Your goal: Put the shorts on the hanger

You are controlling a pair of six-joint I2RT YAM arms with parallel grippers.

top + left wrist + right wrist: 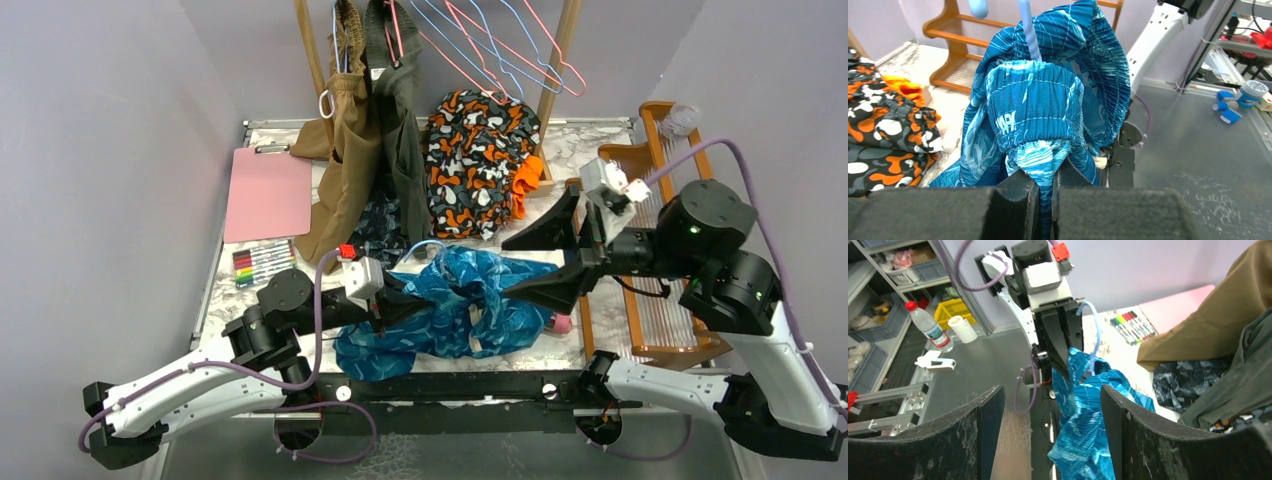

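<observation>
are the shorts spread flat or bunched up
Bunched up: the shorts hang crumpled above the table, a fold pinched in the shut left pincer.

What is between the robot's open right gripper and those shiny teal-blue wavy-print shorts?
Nothing. In the right wrist view, the right gripper faces the shiny teal-blue shorts across open air, with no object in between.

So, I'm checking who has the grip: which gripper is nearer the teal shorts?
Left. The left gripper is shut on a fold of the shorts; the right gripper stands open just to their right, gripping nothing.
</observation>
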